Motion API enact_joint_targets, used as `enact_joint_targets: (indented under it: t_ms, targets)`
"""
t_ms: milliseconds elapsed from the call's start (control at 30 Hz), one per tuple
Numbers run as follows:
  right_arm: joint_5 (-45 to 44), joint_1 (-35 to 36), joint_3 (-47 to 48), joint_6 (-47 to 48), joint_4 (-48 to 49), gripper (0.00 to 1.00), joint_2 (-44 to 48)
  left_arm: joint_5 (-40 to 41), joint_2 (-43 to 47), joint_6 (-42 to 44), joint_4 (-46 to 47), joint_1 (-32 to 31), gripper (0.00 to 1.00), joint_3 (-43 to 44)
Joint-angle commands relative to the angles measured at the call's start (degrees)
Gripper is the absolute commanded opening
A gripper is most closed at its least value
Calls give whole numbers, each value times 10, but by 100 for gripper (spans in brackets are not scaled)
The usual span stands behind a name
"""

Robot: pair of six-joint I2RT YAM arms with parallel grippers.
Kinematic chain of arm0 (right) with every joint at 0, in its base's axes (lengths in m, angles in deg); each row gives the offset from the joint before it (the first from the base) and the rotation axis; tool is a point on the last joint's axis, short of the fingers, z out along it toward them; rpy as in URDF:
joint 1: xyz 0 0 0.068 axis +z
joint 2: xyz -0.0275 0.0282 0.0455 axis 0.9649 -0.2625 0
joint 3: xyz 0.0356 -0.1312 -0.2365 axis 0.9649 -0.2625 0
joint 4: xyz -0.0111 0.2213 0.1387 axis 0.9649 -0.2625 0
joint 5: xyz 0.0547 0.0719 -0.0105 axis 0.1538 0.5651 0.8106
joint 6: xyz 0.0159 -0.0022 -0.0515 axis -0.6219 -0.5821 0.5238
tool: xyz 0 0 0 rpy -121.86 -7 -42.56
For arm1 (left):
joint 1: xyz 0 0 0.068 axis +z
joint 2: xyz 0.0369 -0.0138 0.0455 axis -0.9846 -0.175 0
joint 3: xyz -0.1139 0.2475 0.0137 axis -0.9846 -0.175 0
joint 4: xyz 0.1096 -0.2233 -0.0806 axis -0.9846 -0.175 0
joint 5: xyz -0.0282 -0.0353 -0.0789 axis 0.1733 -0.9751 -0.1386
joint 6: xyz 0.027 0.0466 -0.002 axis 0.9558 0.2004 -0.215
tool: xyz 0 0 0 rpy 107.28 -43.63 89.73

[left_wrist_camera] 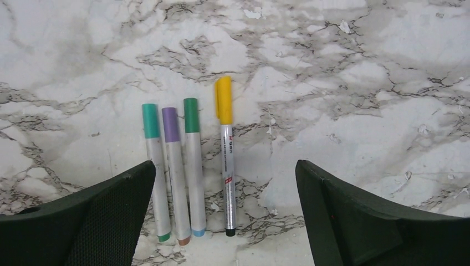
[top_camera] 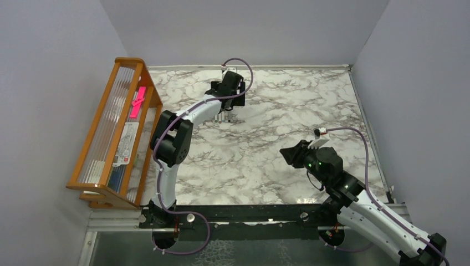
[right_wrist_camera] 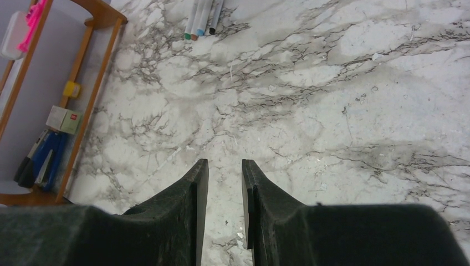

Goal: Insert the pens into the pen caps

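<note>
Several pens lie side by side on the marble table (left_wrist_camera: 343, 83), each with a cap on its far end: teal cap (left_wrist_camera: 150, 120), pale purple cap (left_wrist_camera: 170, 124), green cap (left_wrist_camera: 191, 114) and yellow-orange cap (left_wrist_camera: 223, 100). Their grey barrels (left_wrist_camera: 177, 183) point towards the camera. My left gripper (left_wrist_camera: 224, 163) is wide open and empty, hovering over the pens; in the top view it (top_camera: 227, 105) is at the far middle, with the pens (top_camera: 224, 117) just below it. My right gripper (right_wrist_camera: 224, 163) is empty with a narrow gap, above bare marble at the right (top_camera: 291, 154). The pens also show at the top of the right wrist view (right_wrist_camera: 200, 19).
A wooden rack (top_camera: 100, 127) stands along the table's left edge, holding clear sleeves, a bright pink strip (top_camera: 137, 101) and small stationery. It also shows in the right wrist view (right_wrist_camera: 88, 83). Grey walls enclose the table on three sides.
</note>
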Motion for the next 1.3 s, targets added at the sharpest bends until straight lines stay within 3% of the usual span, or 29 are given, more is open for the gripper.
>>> enact_joint_targets:
  t_ms: [0, 300, 867, 1267]
  targets:
    - [12, 1, -5, -7, 25, 28, 2, 35, 21, -5, -5, 10, 99, -19]
    - [23, 2, -9, 1, 25, 26, 10, 63, 10, -43, -9, 25, 99, -50]
    - [19, 1, -5, 7, 18, 25, 8, -17, -44, -42, -1, 30, 99, -36]
    - [14, 2, -4, 9, 14, 24, 9, -14, -66, -41, -3, 31, 95, -34]
